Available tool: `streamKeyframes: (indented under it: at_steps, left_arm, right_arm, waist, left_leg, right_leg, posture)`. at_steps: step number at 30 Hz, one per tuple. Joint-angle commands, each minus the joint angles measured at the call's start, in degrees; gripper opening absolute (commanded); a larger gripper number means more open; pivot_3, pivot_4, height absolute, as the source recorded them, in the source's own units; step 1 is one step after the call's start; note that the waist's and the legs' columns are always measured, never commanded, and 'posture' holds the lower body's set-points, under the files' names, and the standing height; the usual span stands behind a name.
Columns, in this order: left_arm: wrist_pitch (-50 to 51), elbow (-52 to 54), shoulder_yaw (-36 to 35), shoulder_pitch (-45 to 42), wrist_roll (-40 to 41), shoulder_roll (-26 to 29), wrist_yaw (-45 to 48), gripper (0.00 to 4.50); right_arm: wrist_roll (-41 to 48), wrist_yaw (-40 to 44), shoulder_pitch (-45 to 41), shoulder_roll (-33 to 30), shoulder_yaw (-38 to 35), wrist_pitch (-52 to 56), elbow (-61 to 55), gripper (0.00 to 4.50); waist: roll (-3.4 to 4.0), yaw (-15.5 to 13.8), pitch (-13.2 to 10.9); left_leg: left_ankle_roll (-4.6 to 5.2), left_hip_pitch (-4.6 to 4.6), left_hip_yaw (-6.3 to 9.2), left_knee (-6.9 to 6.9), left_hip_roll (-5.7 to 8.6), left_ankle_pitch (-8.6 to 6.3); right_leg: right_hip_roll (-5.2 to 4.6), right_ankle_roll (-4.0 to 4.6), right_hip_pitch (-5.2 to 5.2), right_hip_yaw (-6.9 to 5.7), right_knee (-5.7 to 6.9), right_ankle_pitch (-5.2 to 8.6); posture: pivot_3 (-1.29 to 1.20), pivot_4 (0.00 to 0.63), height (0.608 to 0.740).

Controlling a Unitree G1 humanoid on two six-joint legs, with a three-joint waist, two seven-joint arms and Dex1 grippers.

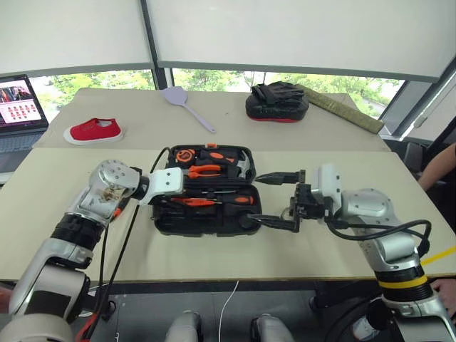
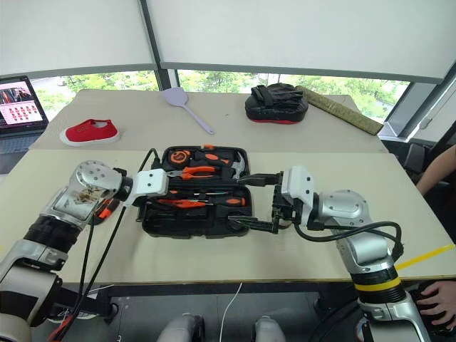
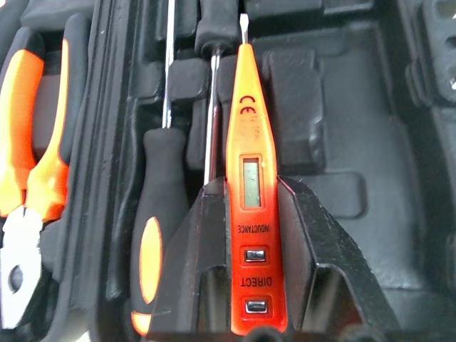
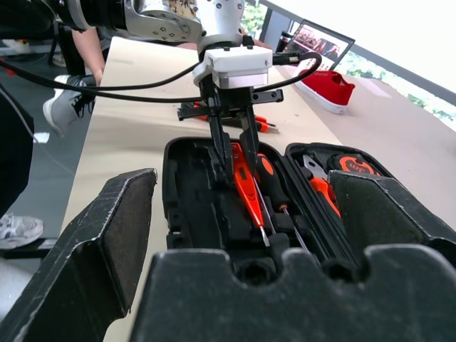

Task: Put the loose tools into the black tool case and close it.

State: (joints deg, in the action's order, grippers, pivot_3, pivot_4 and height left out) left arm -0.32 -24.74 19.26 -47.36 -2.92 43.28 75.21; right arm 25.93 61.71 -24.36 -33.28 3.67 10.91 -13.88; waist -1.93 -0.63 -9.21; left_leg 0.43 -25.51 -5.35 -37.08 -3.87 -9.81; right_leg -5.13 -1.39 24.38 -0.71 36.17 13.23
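Note:
The black tool case [image 1: 203, 226] lies open on the near table, with pliers [image 1: 205, 170] and a hammer in its far half. My left gripper [image 3: 249, 196] is shut on an orange tester screwdriver [image 3: 247, 135], held low over the case's near half, blade toward the right. Beside it in the case lies a black-and-orange screwdriver [image 3: 152, 235]. My right gripper [image 1: 274, 201] stands open at the case's right end, pointing left, its fingers spread front to back. Another orange tool [image 4: 258, 122] lies on the table left of the case, partly hidden by my left arm.
On the far table are a red shoe [image 1: 93, 131], a lilac spatula [image 1: 187, 105], a black padded mitt [image 1: 276, 103] and a long tan roll [image 1: 342, 108]; a laptop stands beyond the table's left edge. A person's arm [image 1: 438, 167] shows at the right edge. Cables hang off my left arm.

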Motion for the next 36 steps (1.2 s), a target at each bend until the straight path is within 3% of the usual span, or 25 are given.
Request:
streamKeyframes:
  at_steps: [1,10,18,20,24,25,30,33,36]
  left_arm:
    - [0.0,1.31,0.9,-0.78,-1.54,0.83,2.81,0.45]
    - [1.26,2.17,1.24,0.85,-4.95,2.8,3.44,0.45]
    - [4.2,2.53,0.64,1.55,-3.18,-0.25,2.93,0.45]
    - [4.01,2.57,-0.51,2.02,-1.89,-0.63,3.06,1.45]
    - [3.82,3.18,-5.36,1.13,3.5,-0.94,3.98,2.83]
    - [3.34,2.68,-6.51,0.64,4.55,-0.66,4.0,3.0]
    - [0.06,1.04,-9.74,0.43,7.0,-0.57,3.72,3.0]
    - [3.52,2.09,-12.58,2.49,10.61,-3.45,1.13,2.28]
    - [5.06,2.36,-13.0,5.58,11.16,-5.41,-1.12,1.25]
  right_arm:
    - [0.83,-1.47,0.49,-0.01,-1.25,0.53,-2.77,4.5]
    - [0.41,-2.04,1.41,-0.32,-1.62,-0.09,-2.73,4.5]
    - [0.35,-2.76,2.31,-0.05,-1.52,-0.42,-2.79,4.5]
    - [0.36,-2.84,2.52,-0.02,-1.48,-0.43,-2.93,4.5]
    - [0.59,-2.15,3.49,-0.65,-1.73,-0.44,-2.67,4.5]
    - [0.63,-1.95,3.93,-0.89,-1.86,-0.46,-2.69,4.5]
    - [0.83,-2.14,5.17,-0.96,-1.76,-0.14,-3.49,4.5]
    - [0.88,-2.62,5.69,-0.49,-1.33,0.15,-4.01,4.5]
    - [1.02,-2.82,5.9,-0.28,-1.02,0.68,-4.41,4.5]
  waist:
    - [0.0,0.0,0.0]
    - [0.0,0.19,0.0]
    - [0.0,0.16,0.0]
    - [0.01,0.1,0.0]
    - [-0.01,0.01,-0.01]
    - [-0.02,-0.03,-0.01]
    - [-0.02,-0.01,-0.01]
    - [-0.02,-0.03,-0.01]
    - [-0.01,-0.01,-0.01]
  left_leg:
    - [0.0,0.0,0.0,-0.02,0.0,0.0]
    - [0.0,0.02,0.02,-0.06,-0.02,0.0]
    - [0.0,0.08,0.02,-0.07,-0.03,0.0]
    - [0.0,0.08,0.02,-0.11,-0.03,0.0]
    - [0.01,0.07,0.03,-0.15,-0.01,0.0]
    - [0.01,0.03,0.05,-0.16,-0.03,0.0]
    - [0.01,0.01,0.07,-0.21,-0.01,0.0]
    - [0.01,0.02,0.07,-0.23,-0.02,0.0]
    - [0.02,0.03,0.09,-0.31,-0.01,-0.01]
  right_leg:
    - [-0.01,-0.01,-0.01,0.0,0.0,0.0]
    - [0.01,0.0,-0.01,0.01,0.05,0.0]
    - [0.03,0.0,-0.06,0.02,0.08,0.01]
    - [0.02,-0.01,-0.08,0.02,0.09,0.01]
    - [0.0,-0.01,-0.08,0.02,0.1,0.01]
    - [0.01,-0.01,-0.06,0.0,0.1,0.0]
    - [0.01,-0.01,-0.06,-0.01,0.13,0.0]
    - [0.01,-0.01,-0.07,-0.01,0.19,0.0]
    - [0.0,-0.04,-0.11,-0.01,0.21,0.01]
  posture:
    - [0.0,0.15,0.74]
    - [0.0,0.15,0.74]
    - [0.0,0.15,0.74]
    - [0.0,0.15,0.74]
    - [0.0,0.15,0.74]
    - [0.0,0.15,0.74]
    - [0.0,0.15,0.74]
    - [0.0,0.15,0.74]
    - [0.0,0.15,0.74]
